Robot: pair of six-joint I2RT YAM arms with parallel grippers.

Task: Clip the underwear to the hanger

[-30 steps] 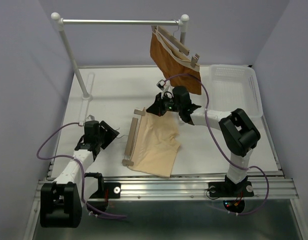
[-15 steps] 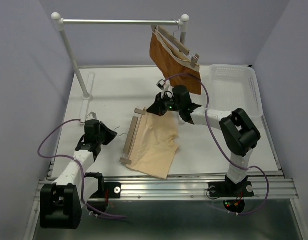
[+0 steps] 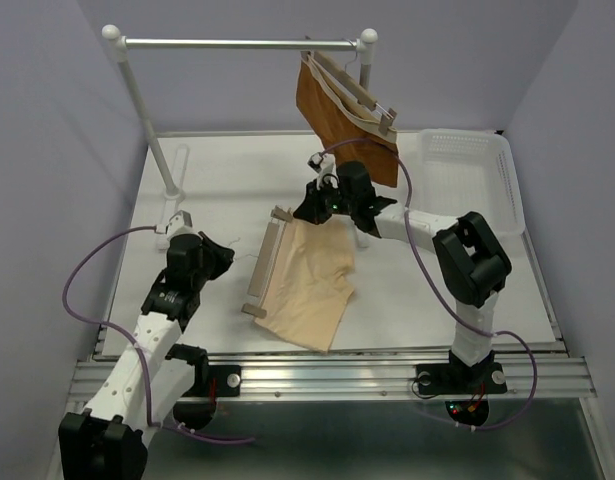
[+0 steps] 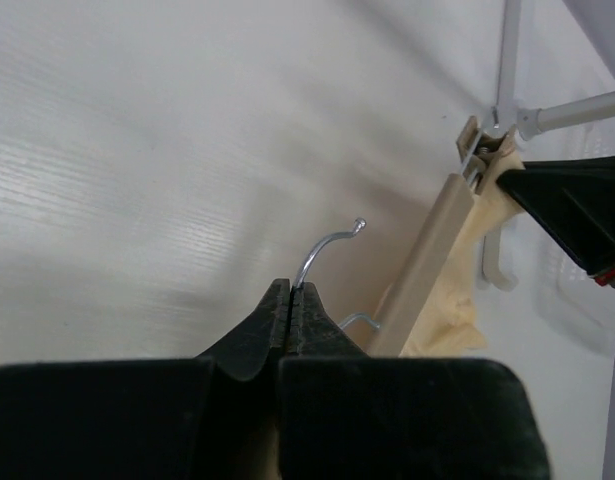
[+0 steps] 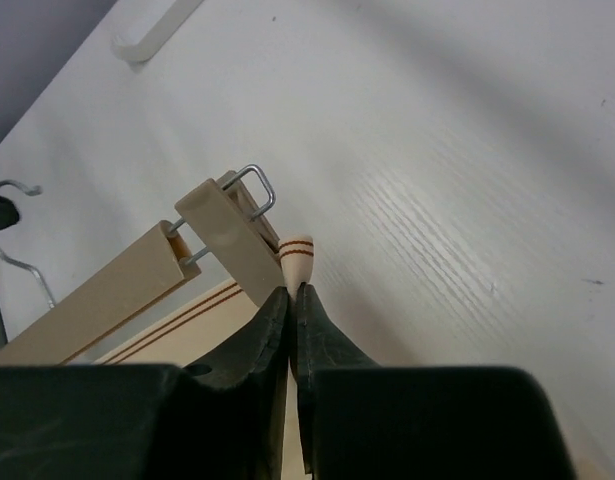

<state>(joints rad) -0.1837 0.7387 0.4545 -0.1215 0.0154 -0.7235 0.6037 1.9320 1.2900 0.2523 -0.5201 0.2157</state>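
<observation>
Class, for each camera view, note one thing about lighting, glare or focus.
Top external: even light, no harsh shadows on the table. Left wrist: left fingers blurred, hanger hook sharper. Right wrist: glare streaks the table, right fingers underexposed.

Rust-brown garment [image 3: 332,120], apparently hanger-clipped, hangs from rail [image 3: 237,44]; white basket [image 3: 467,170] beside.

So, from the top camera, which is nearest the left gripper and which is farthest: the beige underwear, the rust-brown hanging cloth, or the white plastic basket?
Starting from the left gripper:
1. pale beige underwear, held up just to its right.
2. rust-brown cloth, hanging up at the back.
3. white plastic basket, in the far right back corner.
</observation>
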